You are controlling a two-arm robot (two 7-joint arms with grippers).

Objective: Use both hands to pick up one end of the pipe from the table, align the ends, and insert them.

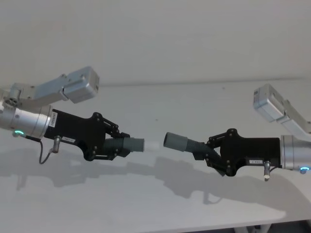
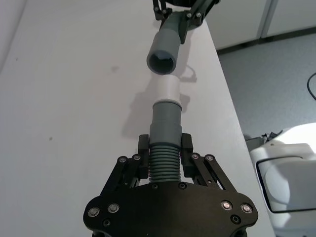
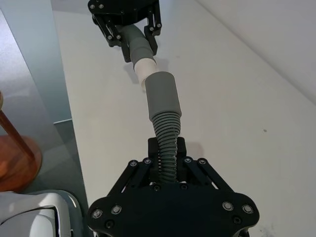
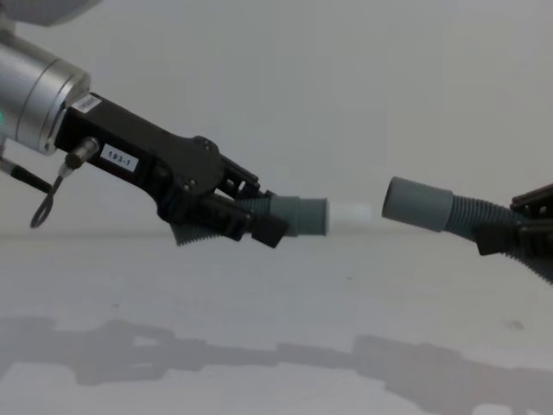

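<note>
Both pipe pieces hang in the air above the white table (image 1: pixel 146 204), their ends facing each other. My left gripper (image 1: pixel 116 144) is shut on the corrugated part of one piece (image 2: pixel 164 160), whose grey cuff (image 4: pixel 302 214) ends in a white tip (image 2: pixel 166 89). On the other side, my right gripper (image 1: pixel 206 150) is shut on the corrugated hose (image 3: pixel 167 143) of the second piece. That piece's wider grey socket cuff (image 1: pixel 176 141) points at the tip. The white tip (image 4: pixel 350 213) sits just short of the socket mouth (image 4: pixel 417 204), roughly in line with it.
The table's side edge and the grey floor (image 2: pixel 276 74) beyond it show in the left wrist view. Part of the white robot body (image 2: pixel 289 173) is close by. A brown wooden object (image 3: pixel 12 158) stands on the floor beside the table.
</note>
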